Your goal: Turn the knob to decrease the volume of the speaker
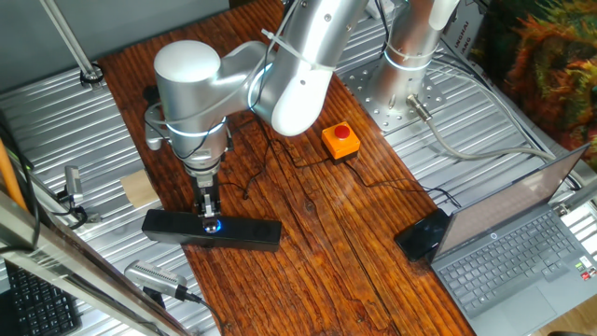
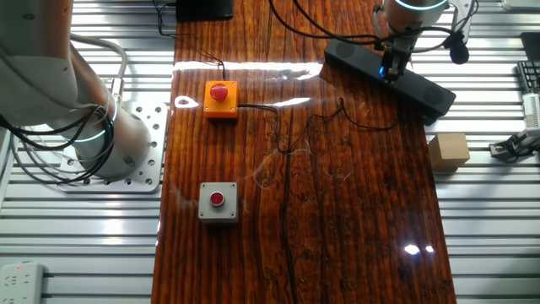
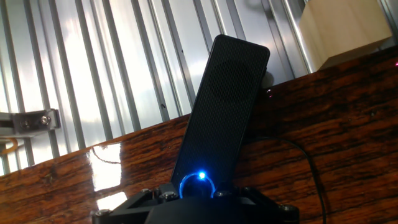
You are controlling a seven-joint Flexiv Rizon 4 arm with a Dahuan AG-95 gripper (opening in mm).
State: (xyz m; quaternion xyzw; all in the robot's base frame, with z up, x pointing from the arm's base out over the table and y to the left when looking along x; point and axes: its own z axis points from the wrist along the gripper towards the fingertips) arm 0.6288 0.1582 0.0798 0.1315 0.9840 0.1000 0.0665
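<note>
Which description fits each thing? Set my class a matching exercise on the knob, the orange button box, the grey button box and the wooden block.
Things:
1. knob
2. orange box
3. grey box
4. wooden block

Descriptions:
A. on the metal surface, off the wood
B. glows blue under the gripper
C. beside the arm's base
D. alone on the wood, red button up

Pairs: 1-B, 2-C, 3-D, 4-A
</note>
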